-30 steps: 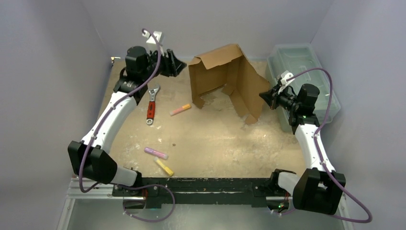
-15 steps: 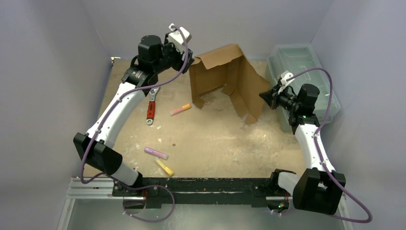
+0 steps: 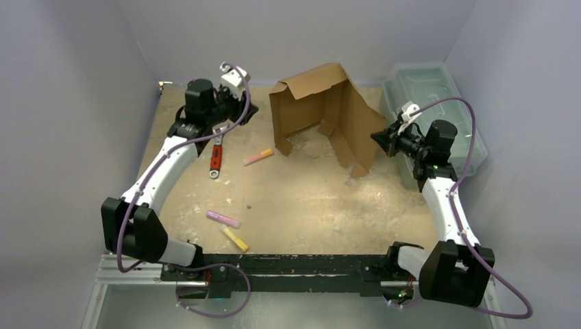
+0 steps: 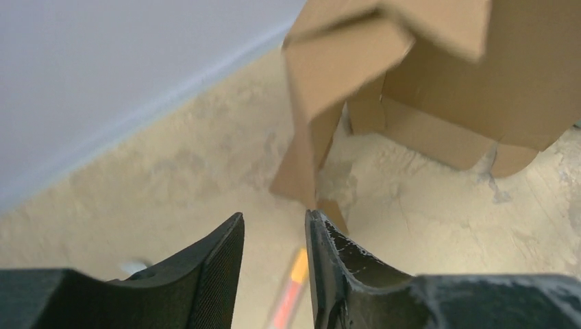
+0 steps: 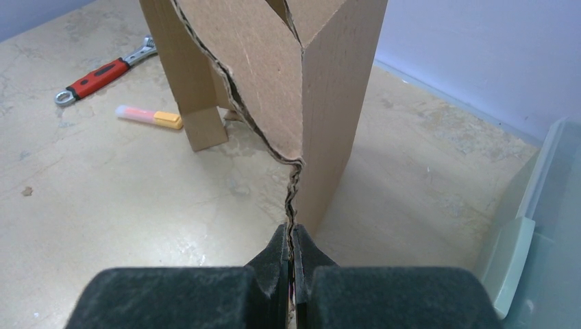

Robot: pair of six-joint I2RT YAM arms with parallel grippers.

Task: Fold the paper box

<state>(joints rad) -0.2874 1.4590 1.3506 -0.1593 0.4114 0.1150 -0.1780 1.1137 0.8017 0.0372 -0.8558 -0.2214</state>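
The paper box (image 3: 312, 103) is brown cardboard, standing half unfolded at the back of the table, its panels upright and a flap bent over at the top left. My right gripper (image 3: 379, 136) is shut on the ragged edge of its right panel (image 5: 260, 62), the cardboard pinched between the tips (image 5: 293, 229). My left gripper (image 3: 246, 110) hangs to the left of the box, apart from it. In the left wrist view its jaws (image 4: 274, 219) stand open with nothing between them, pointing at the box's left corner (image 4: 308, 137).
A red-handled wrench (image 3: 216, 156) lies under the left arm. A pink and orange marker (image 3: 258, 156) lies in front of the box. A purple marker (image 3: 223, 218) and a yellow one (image 3: 235, 238) lie nearer the bases. A pale-green bin (image 3: 438, 89) stands behind the right gripper.
The left arm swung up close to the box's top left corner, then drew back left and lower. Its jaws widened, then narrowed. The right gripper and the box have not moved.
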